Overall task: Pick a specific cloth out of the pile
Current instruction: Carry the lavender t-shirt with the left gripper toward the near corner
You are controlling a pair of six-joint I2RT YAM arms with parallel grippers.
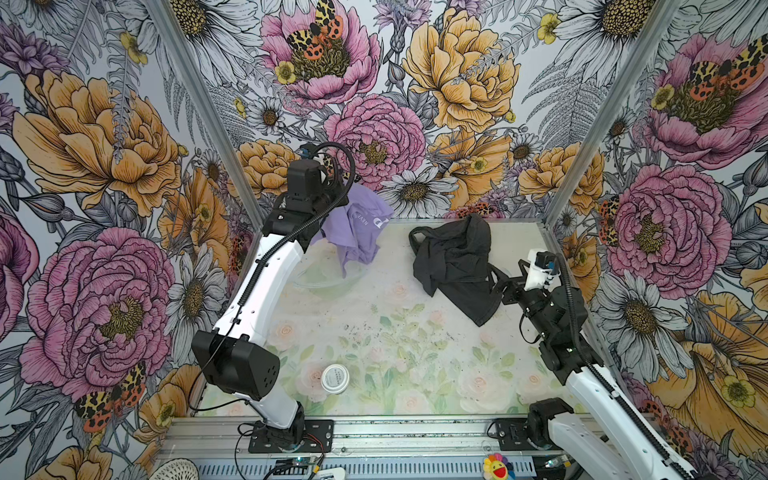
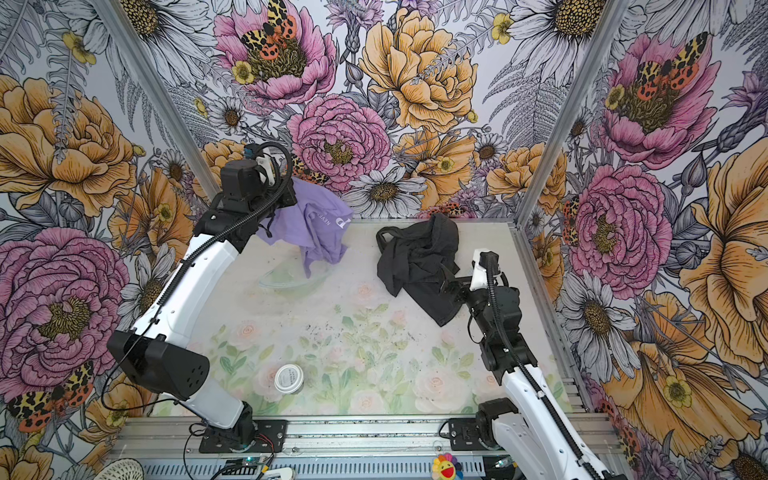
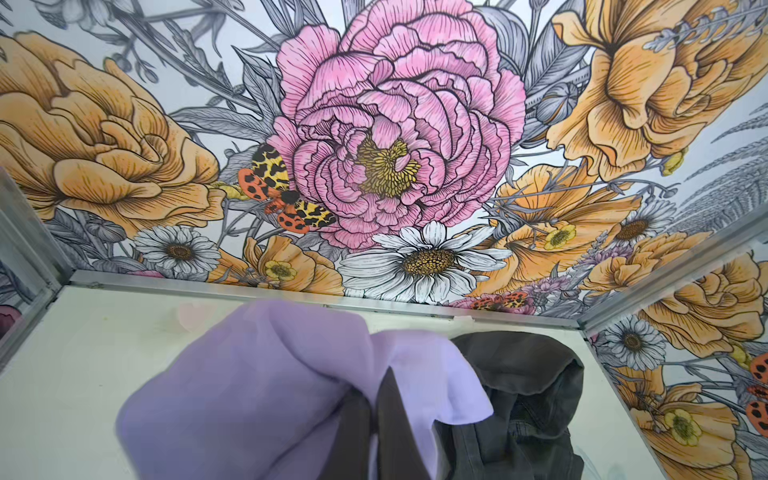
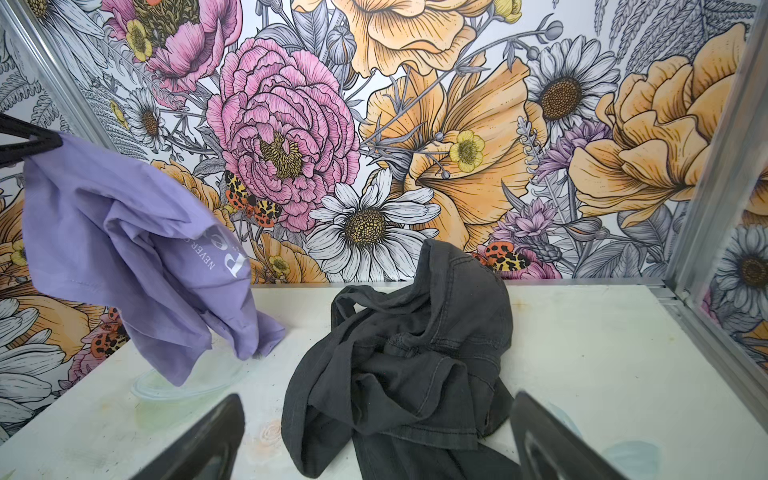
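Note:
The lavender cloth (image 1: pixel 360 231) (image 2: pixel 312 229) with white lettering hangs in the air at the back left. My left gripper (image 3: pixel 375 385) is shut on its upper edge, and the dark fingers pinch a fold. In the right wrist view the cloth (image 4: pixel 133 249) dangles from that gripper (image 4: pixel 43 143), its lowest corner just above the table. The pile is split: the charcoal-black cloth (image 1: pixel 455 262) (image 4: pixel 411 353) lies crumpled alone on the table at the back right. My right gripper (image 4: pixel 374 442) (image 1: pixel 500 282) is open, low at that cloth's near edge, its fingers (image 4: pixel 208 440) either side of it.
A pale green mark is printed on the table under the hanging cloth. A small white round jar (image 1: pixel 335 378) sits near the front left. Metal-framed flowered walls (image 1: pixel 557 199) close in the table at the back and sides, and a rail (image 1: pixel 415 432) runs along the front.

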